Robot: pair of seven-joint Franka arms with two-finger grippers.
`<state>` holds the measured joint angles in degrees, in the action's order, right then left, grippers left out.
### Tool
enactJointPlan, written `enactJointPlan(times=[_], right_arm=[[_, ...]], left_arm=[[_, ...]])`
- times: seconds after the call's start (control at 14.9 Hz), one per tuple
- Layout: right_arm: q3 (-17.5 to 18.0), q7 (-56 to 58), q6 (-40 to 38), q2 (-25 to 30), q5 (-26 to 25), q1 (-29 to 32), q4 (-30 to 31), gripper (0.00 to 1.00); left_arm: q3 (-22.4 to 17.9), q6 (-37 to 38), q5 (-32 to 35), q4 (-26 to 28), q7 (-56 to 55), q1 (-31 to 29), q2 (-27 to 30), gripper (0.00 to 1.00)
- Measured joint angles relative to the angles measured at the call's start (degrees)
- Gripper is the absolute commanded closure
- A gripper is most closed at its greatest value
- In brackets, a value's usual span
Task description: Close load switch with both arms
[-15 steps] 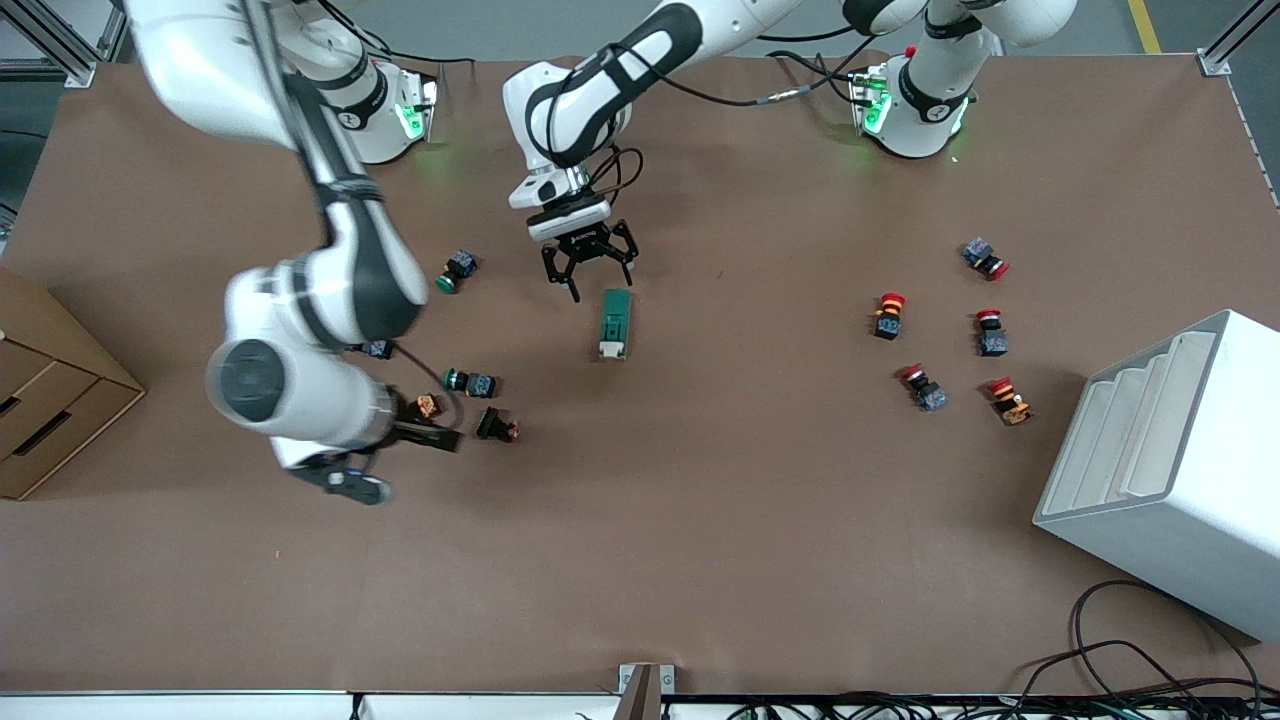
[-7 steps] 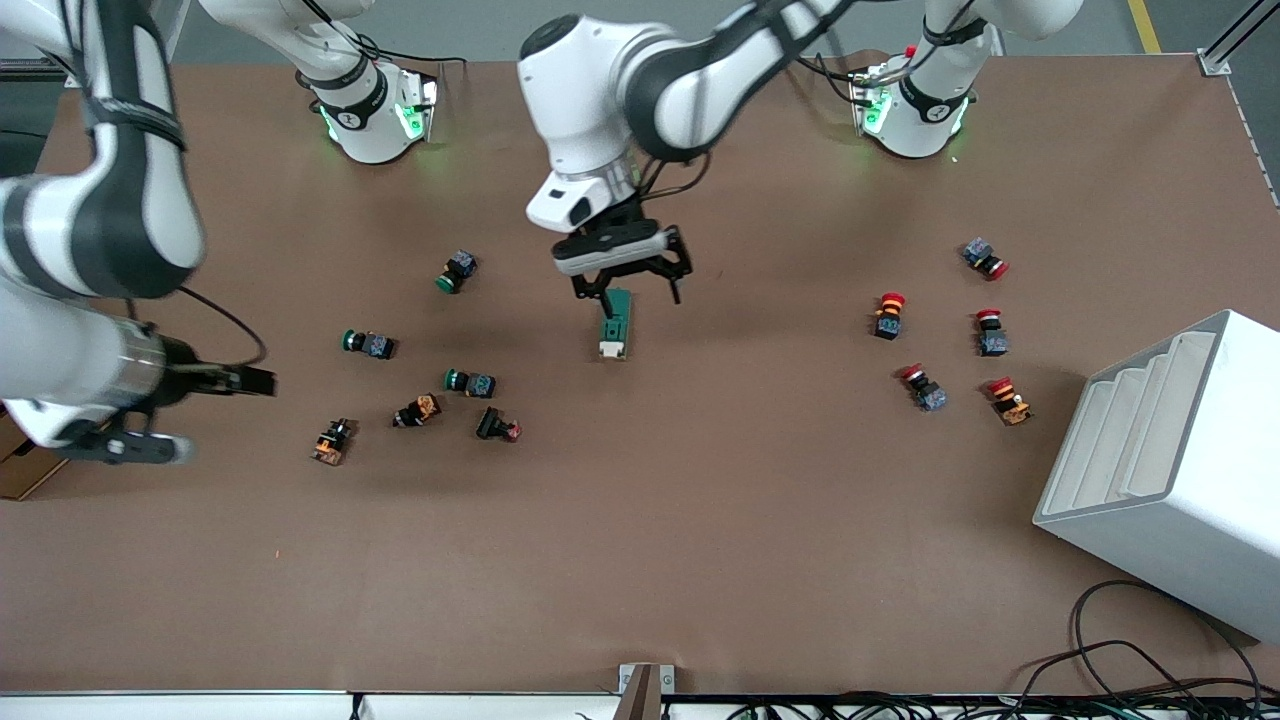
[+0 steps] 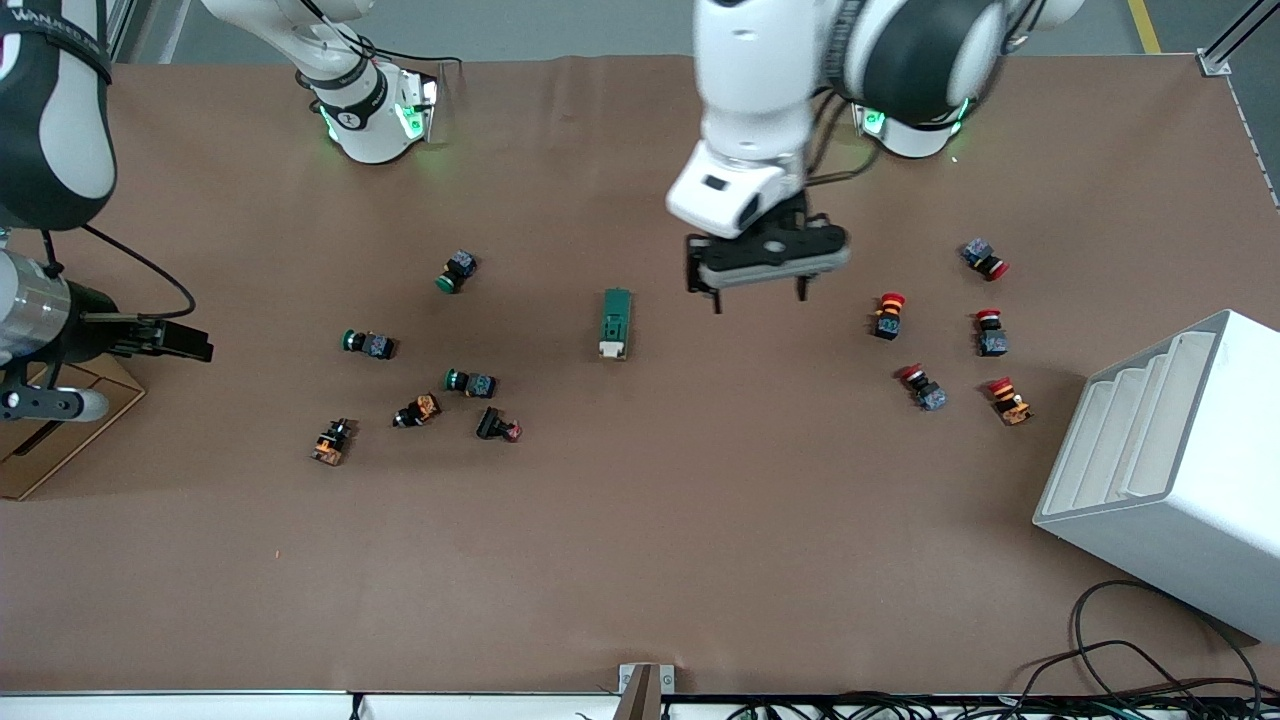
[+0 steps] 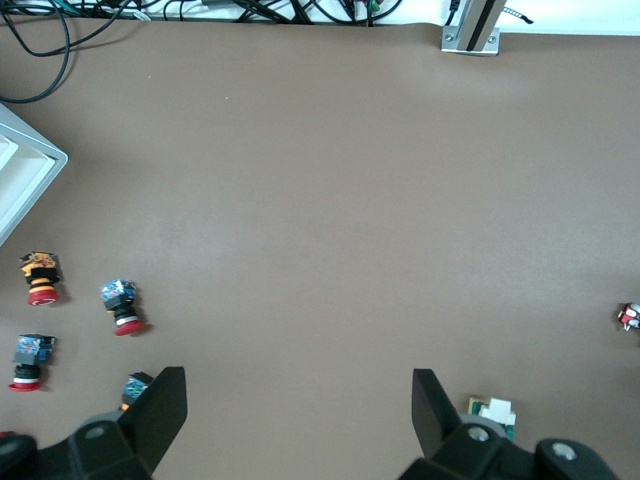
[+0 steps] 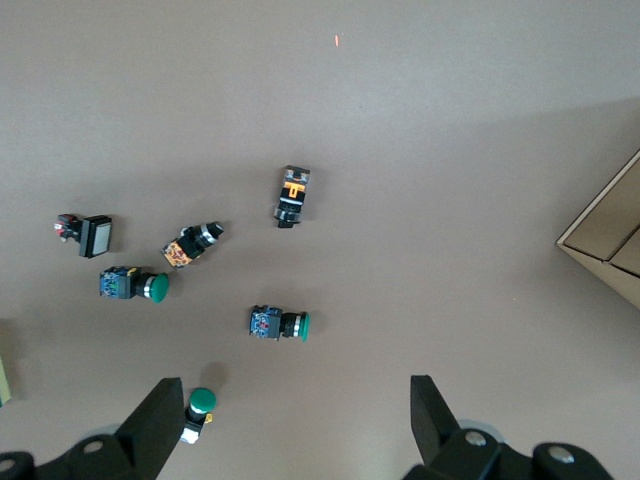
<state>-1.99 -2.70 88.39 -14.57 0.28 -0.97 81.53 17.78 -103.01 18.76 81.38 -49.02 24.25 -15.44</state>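
The load switch (image 3: 615,323) is a dark-green block with a white piece at its end nearer the front camera. It lies alone on the brown table (image 3: 640,540), near the middle. My left gripper (image 3: 757,296) is open and empty, up over bare table between the switch and the red-capped buttons. In the left wrist view (image 4: 297,420) the switch (image 4: 490,411) shows beside one finger (image 4: 430,410). My right gripper (image 5: 290,420) is open and empty, high over the table between the green-capped buttons and the cardboard box, apart from the switch.
Green-capped push buttons (image 3: 455,272) (image 3: 368,344) (image 3: 470,382) and other small buttons lie toward the right arm's end. Several red-capped buttons (image 3: 888,315) lie toward the left arm's end. A white rack (image 3: 1170,470) and a cardboard box (image 3: 60,440) stand at the ends.
My left gripper has left its place over the load switch, moving up and toward the left arm's end. My right gripper has drawn back to the right arm's end.
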Motion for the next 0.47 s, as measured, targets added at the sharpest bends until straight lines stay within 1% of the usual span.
enactJointPlan(times=[0.27,0.47], right_arm=[[1.5,0.0,-1.8,1.8,-0.1,0.9,-0.3,0.00],[1.9,0.0,-3.4,3.2,-0.1,0.9,-0.5,0.00]], left_arm=[[-0.2,0.4,-7.3,-0.2,11.5,-8.4,2.7,0.01],[-0.5,5.8,-10.7,-0.2,24.3,-14.9,6.3,0.00]])
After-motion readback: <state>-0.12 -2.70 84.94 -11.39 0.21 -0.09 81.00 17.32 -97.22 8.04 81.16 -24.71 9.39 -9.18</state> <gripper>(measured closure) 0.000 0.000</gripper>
